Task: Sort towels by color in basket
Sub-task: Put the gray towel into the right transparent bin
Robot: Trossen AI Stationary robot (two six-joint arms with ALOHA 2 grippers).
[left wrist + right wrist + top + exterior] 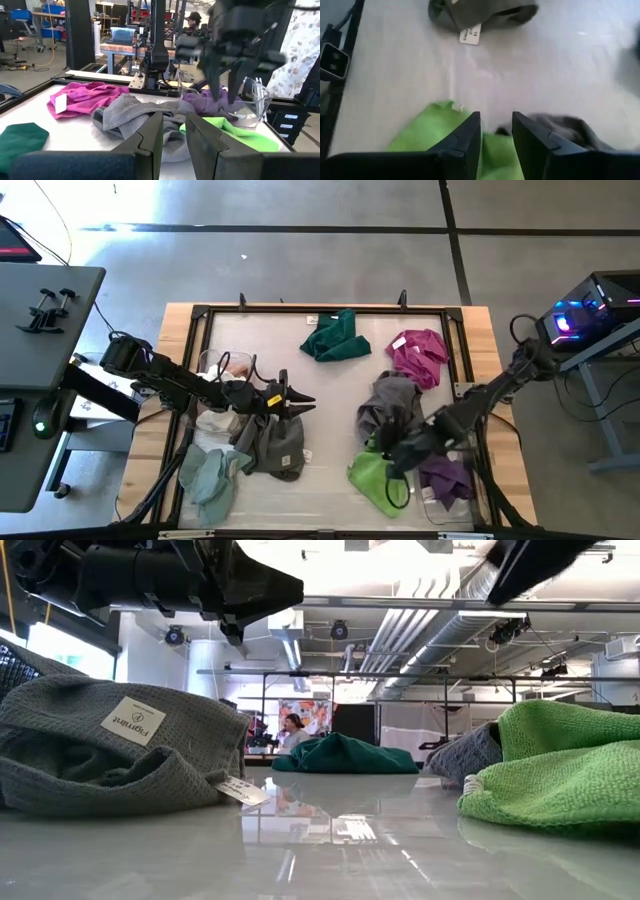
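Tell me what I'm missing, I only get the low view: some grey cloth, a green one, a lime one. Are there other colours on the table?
Observer: Yes. From above, a magenta towel lies near the far right corner, hidden from you.
Operator: Whose dark shape hangs over the grey cloth?
Observer: That is the left gripper, reaching in from the left side above the grey towel. It carries nothing.
Operator: And the other arm?
Observer: The right gripper hovers just above the lime green towel, with a small gap between its fingers and no cloth in it.
Operator: Anything behind the lime one?
Observer: A purple towel lies right beside it, under the right arm.
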